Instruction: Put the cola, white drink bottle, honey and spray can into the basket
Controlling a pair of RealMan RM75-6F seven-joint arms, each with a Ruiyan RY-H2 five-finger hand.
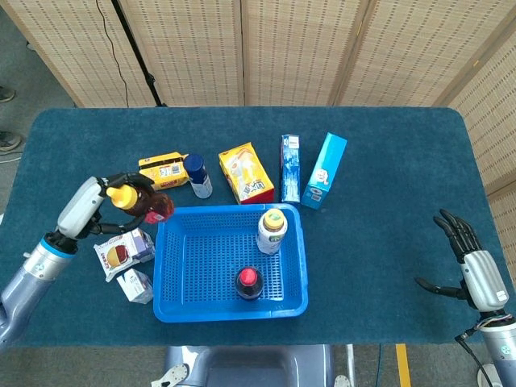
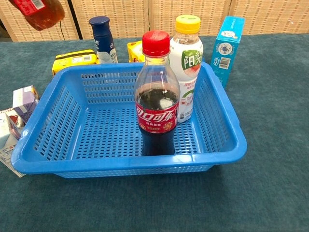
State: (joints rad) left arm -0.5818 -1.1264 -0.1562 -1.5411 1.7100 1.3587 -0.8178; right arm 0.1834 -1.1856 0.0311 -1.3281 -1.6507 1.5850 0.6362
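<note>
Honey point(image 2: 39, 11) cut by chest view's top edge — cap unseen.

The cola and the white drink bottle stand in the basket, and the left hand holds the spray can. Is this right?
Not quite. The left hand holds the honey, not the spray can, which stands on the table behind the basket; the head view shows it. The rest is right.

Basket at the table's middle, two bottles in it, other things behind and to its left.
In my basket point(image 1: 193, 266) the cola point(image 1: 248, 283) stands in front of the white drink bottle point(image 1: 272, 230). My left hand point(image 1: 85, 205) holds the honey point(image 1: 139, 201) just left of the basket's back corner. The spray can point(image 1: 197, 176) stands behind the basket. My right hand point(image 1: 472, 266) lies well to the right.
</note>
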